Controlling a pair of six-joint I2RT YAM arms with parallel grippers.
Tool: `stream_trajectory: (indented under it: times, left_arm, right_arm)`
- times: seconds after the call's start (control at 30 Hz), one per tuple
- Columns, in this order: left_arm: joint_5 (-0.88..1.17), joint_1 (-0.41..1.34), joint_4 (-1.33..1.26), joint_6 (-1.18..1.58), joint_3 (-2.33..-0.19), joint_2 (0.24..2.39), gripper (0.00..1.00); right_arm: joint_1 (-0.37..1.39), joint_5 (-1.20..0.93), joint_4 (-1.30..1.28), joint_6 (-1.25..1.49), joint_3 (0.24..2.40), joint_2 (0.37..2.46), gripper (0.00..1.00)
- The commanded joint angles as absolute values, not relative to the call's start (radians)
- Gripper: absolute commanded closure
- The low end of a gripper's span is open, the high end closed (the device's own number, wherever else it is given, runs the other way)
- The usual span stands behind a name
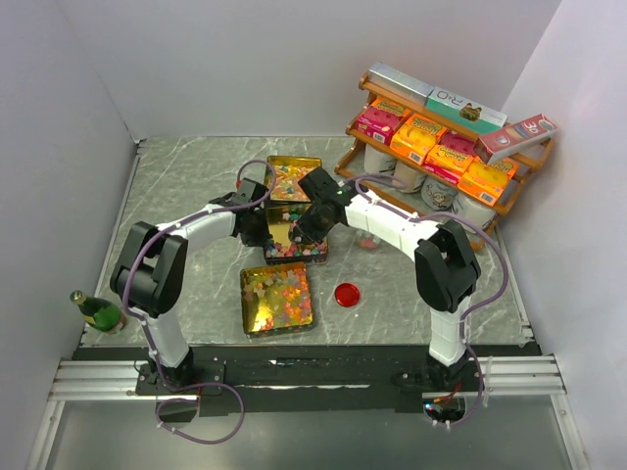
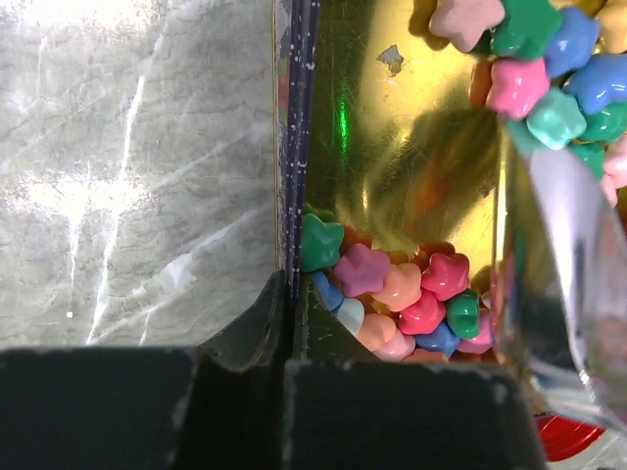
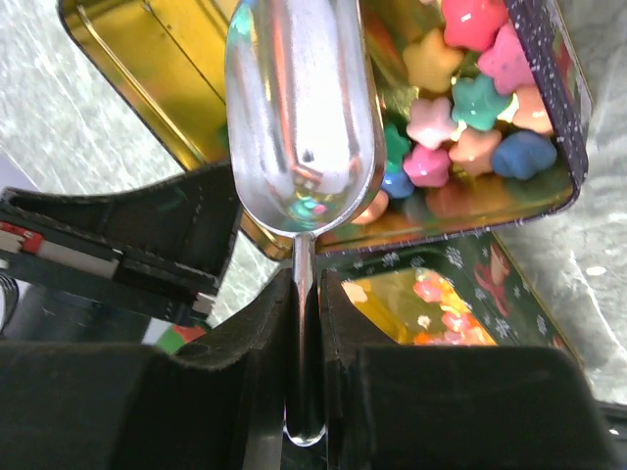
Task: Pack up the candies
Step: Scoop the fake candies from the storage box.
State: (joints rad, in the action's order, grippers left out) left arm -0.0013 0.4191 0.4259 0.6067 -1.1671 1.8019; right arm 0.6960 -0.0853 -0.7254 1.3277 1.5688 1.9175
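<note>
Star-shaped candies (image 2: 397, 294) in pink, green, blue and orange lie in the middle gold-lined tin (image 1: 275, 236). My left gripper (image 2: 287, 294) is shut on that tin's dark side wall (image 2: 294, 147), one finger outside and one inside. My right gripper (image 3: 306, 294) is shut on the thin handle of a silver scoop (image 3: 299, 117). The scoop's bowl hangs tilted over the tin's near edge, beside more candies (image 3: 470, 108). From above, both grippers, left (image 1: 257, 221) and right (image 1: 315, 221), meet at this tin. The scoop (image 2: 558, 264) also shows at the right of the left wrist view.
A second tin (image 1: 312, 163) with candies sits behind, and a third (image 1: 250, 305) in front. A red round lid (image 1: 347, 294) lies right of the front tin. A green bottle (image 1: 96, 309) stands at the left edge. A wooden shelf (image 1: 345, 147) of boxes fills the back right.
</note>
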Motion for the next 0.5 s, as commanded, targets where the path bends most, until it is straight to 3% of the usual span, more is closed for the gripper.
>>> stream_trajectory:
  times: [0.0,0.47]
  left_arm:
    - [0.003,0.411,0.471,0.598,-1.166,1.828,0.99]
    - [-0.031,0.428,0.477,0.586,-1.166,1.839,0.99]
  right_arm:
    - [0.683,0.032,-0.822,1.368,1.569,1.959,1.0]
    - [0.649,0.066,-0.845,1.446,1.528,1.974,1.0]
